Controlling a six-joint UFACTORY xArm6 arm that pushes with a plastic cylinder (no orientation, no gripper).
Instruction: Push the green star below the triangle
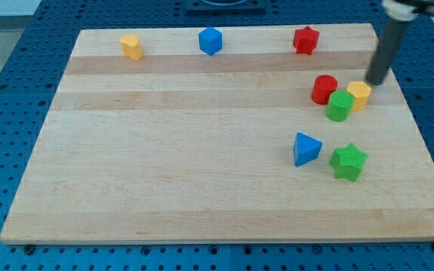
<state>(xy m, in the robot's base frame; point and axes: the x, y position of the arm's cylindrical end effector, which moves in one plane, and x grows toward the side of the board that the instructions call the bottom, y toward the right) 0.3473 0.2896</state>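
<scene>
**Green star beside blue triangle, lower right of frame**

A green star-shaped block [348, 162] lies flat on the wooden table [164, 165] in the lower right of the frame. A blue triangle block [306, 149] sits just to its left and slightly higher, one corner pointing towards the star. The two lie near each other with a narrow gap between them, not touching.

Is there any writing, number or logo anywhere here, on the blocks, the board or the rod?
None can be read.
The blocks, such as the green star and the blue triangle, show plain coloured faces.
The wooden board shows only wood grain.
The dark rod ending in my tip, just above the yellow block, carries no visible marking.
</scene>
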